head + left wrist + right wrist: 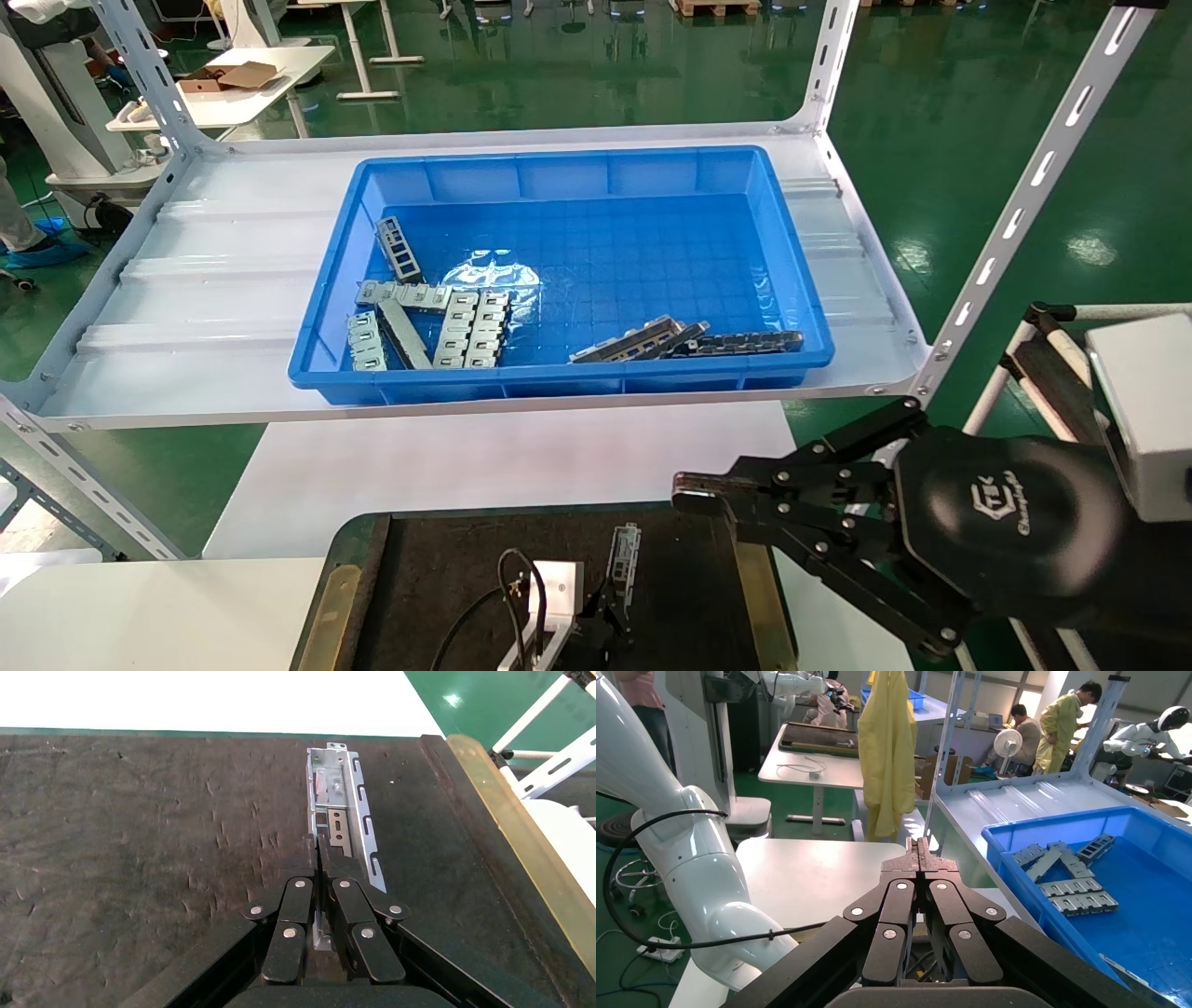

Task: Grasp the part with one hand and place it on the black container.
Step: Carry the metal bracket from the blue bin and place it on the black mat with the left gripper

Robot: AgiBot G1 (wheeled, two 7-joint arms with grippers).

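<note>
The part (624, 552), a slim grey channel strip with cutouts, lies lengthwise low on the black container (438, 578) near its right side. My left gripper (603, 606) is shut on the part's near end. In the left wrist view the fingers (318, 846) are closed on one wall of the part (351, 804) over the tray's dark floor (140, 825); I cannot tell if the part rests on it. My right gripper (687, 489) is shut and empty, hovering above the tray's right edge. Its closed tips also show in the right wrist view (921, 846).
A blue bin (559, 377) on the white shelf behind holds flat slotted plates (470, 326), more grey channel strips (399, 247) and a dark chain-like strip (745, 343). Brass strips (520, 846) line the tray's edges. Slanted shelf posts (1024, 196) stand at the right.
</note>
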